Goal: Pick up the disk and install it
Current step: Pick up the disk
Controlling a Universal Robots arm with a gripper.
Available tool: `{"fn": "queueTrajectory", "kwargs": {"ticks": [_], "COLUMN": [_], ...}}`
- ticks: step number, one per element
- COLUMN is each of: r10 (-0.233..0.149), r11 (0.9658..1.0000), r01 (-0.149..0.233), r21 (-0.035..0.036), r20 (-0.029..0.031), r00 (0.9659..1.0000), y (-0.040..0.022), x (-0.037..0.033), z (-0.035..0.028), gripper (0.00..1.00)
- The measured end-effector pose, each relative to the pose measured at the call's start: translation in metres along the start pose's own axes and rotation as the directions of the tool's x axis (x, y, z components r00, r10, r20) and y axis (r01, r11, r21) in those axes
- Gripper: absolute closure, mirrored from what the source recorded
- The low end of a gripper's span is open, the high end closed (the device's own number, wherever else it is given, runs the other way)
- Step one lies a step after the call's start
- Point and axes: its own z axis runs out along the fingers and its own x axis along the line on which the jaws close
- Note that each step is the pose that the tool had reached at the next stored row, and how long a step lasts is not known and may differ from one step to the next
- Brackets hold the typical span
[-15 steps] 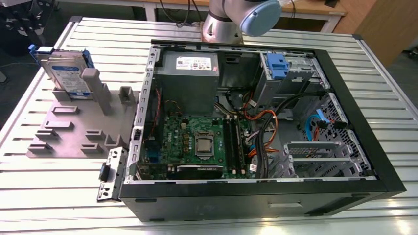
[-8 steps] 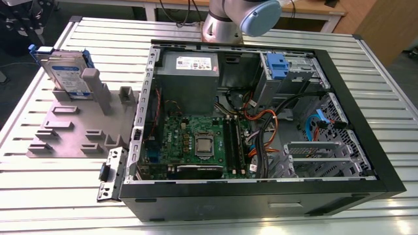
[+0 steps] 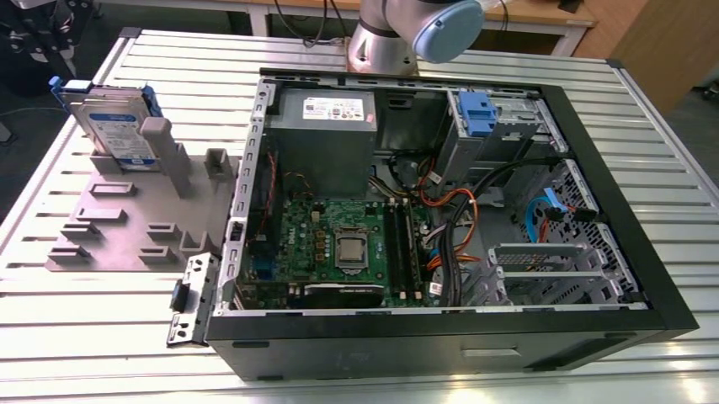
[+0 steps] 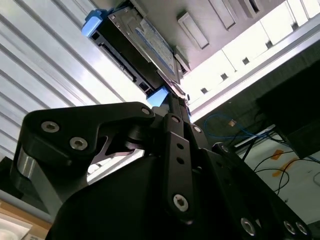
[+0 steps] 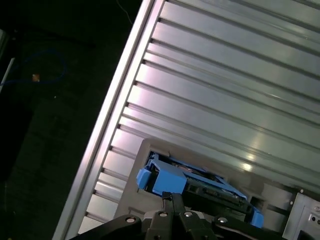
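The disk (image 3: 118, 126) stands upright on edge in a grey holder (image 3: 124, 227) at the exterior view's left, its blue-and-white label facing out and its blue frame showing at the top. In both wrist views the disk (image 4: 152, 42) (image 5: 200, 182) lies beyond the fingertips, apart from them. My gripper (image 5: 171, 197) (image 4: 172, 97) has its two black fingers drawn together with nothing between them.
An open computer case (image 3: 584, 151) lies on the ribbed metal table (image 3: 67, 337), with motherboard, cables and a grey power supply (image 3: 326, 126) inside. A drive bay with a blue clip (image 3: 477, 114) sits at the case's far side. The arm's base (image 3: 388, 42) rises behind the case.
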Motion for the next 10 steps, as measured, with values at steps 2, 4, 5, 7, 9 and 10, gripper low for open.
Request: {"fn": "queueTrajectory", "kwargs": {"ticks": [2, 4, 5, 7, 9, 10], "r10": [-0.014, -0.026, -0.031, -0.042, -0.052, -0.057], "r11": [0.9999, 0.9997, 0.9995, 0.9991, 0.9987, 0.9984], "r01": [0.014, 0.026, 0.031, 0.042, 0.052, 0.057], "r21": [0.0, 0.0, 0.0, 0.0, 0.0, 0.0], "r20": [-0.0005, -0.001, -0.0013, -0.0017, -0.0022, -0.0023], "r00": [0.9999, 0.9997, 0.9995, 0.9991, 0.9987, 0.9984], "y": [0.0, 0.0, 0.0, 0.0, 0.0, 0.0], "x": [0.0, 0.0, 0.0, 0.0, 0.0, 0.0], "z": [0.0, 0.0, 0.0, 0.0, 0.0, 0.0], "gripper": [0.89, 0.89, 0.89, 0.89, 0.89, 0.89]}}
